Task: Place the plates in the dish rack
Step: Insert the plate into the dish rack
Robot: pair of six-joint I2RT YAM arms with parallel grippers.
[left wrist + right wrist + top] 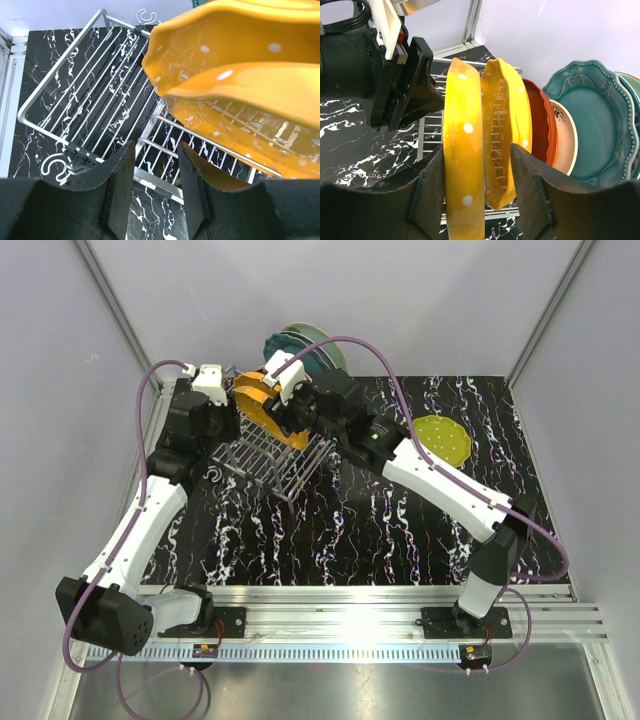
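At the back left of the surface (400,530), two dotted orange-yellow plates (464,165) stand on edge in the dish rack (265,462), with a red-orange plate (542,125), a cream-centred plate (565,135) and a dark teal plate (597,115) in a row behind. The right gripper (477,152) straddles only the nearer of the orange-yellow pair; I cannot tell if it pinches that plate. The left gripper (156,150) hovers beside them, jaws apart, empty. A lime green plate (443,438) lies flat well off to the right.
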